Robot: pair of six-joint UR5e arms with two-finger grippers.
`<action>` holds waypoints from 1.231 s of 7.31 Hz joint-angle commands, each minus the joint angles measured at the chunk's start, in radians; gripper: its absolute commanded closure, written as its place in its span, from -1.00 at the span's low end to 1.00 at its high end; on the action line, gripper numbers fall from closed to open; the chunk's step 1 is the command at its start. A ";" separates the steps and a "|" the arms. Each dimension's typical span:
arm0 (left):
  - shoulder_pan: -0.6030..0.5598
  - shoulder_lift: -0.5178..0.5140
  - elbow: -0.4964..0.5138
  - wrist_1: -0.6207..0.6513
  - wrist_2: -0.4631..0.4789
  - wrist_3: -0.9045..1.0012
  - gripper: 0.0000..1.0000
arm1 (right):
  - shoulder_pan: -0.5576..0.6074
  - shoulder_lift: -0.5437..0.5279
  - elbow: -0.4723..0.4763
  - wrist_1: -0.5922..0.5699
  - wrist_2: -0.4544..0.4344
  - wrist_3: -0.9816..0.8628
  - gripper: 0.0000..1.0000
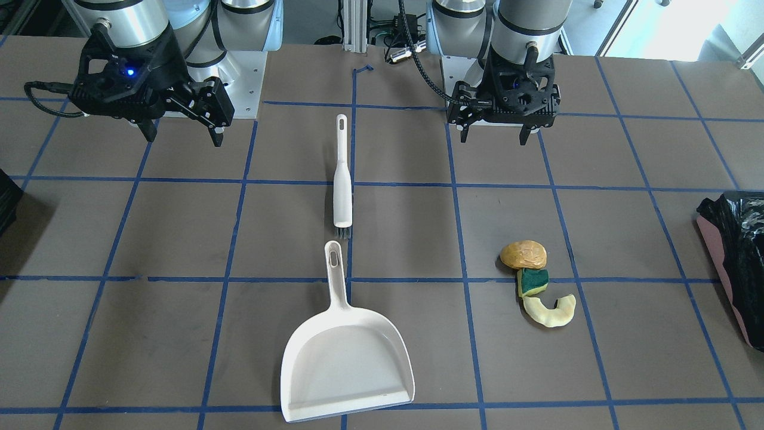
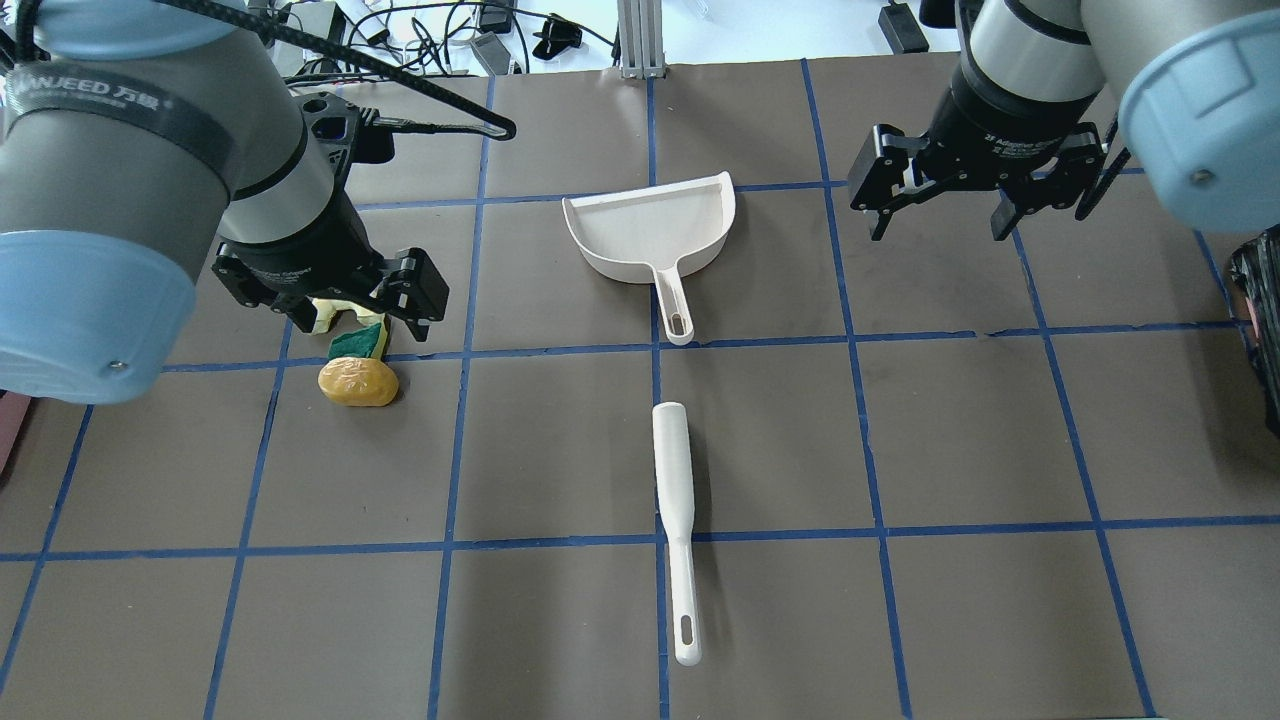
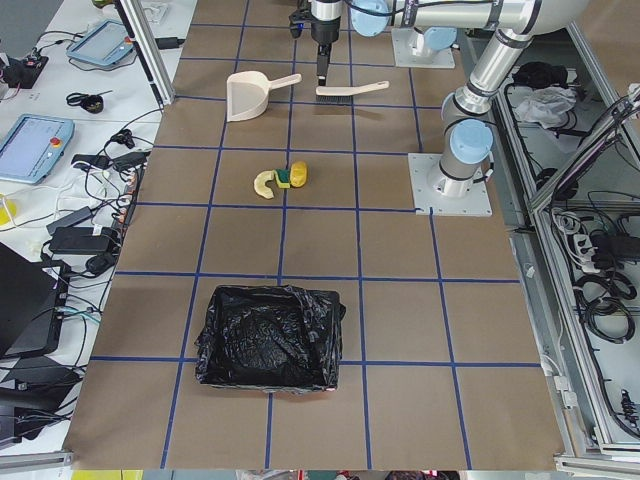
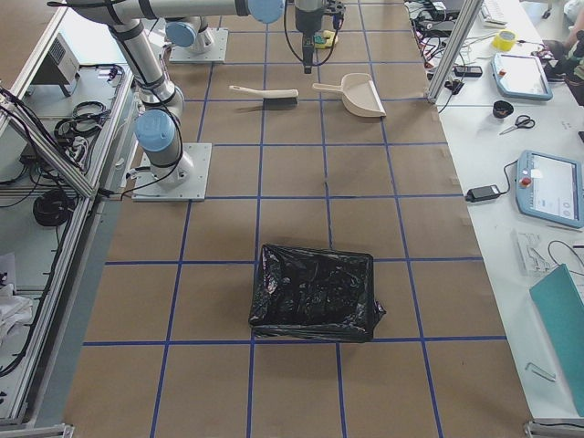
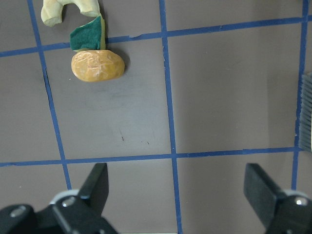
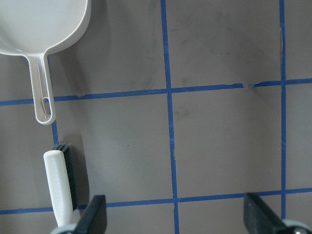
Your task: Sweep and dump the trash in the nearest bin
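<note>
1. You have nothing done yet, by my reading. Nearest the robot's base, the white brush [image 1: 342, 191] lies flat and untouched on the worktop [image 1: 179, 239], along the centre line with its bristles pointing away from the base.
2. Just beyond the bristles lies the white dustpan [image 1: 346, 364], handle toward the brush and pan empty.
3. The trash sits unswept on the robot's left half, the pieces in a short string that touch or nearly touch. The tan-orange lump [image 1: 523, 254] is nearest the base, then the green-and-yellow sponge chunk [image 1: 531, 282], then the pale yellow crescent [image 1: 552, 312].
4. The bin [image 1: 731, 215], lined with a black bag, stands at the worktop's left end, well apart from the trash.
5. You still have to grasp both implements, sweep, carry and dump.
6. The left tool [image 1: 495, 134] is spread wide and empty, hanging above the worktop on the base side of the trash.
7. The right tool [image 1: 184, 136] is likewise spread and empty, off to the brush's right side and touching nothing.
</note>
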 commanded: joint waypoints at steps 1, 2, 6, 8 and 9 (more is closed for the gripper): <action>0.000 -0.001 -0.003 -0.001 0.002 -0.003 -1.00 | 0.000 0.000 0.000 0.000 0.001 0.000 -1.00; 0.000 0.000 -0.013 0.000 -0.001 -0.003 -1.00 | 0.000 0.000 0.000 0.000 0.001 0.000 -1.00; -0.002 -0.026 -0.013 0.069 -0.018 -0.007 -1.00 | 0.002 -0.014 0.044 0.024 0.001 -0.008 -1.00; -0.002 -0.075 0.005 0.104 -0.087 -0.049 -1.00 | 0.005 -0.118 0.194 0.041 0.005 -0.011 -1.00; 0.000 -0.114 0.055 0.109 -0.078 -0.050 -1.00 | 0.026 -0.194 0.303 0.038 0.068 -0.008 -0.98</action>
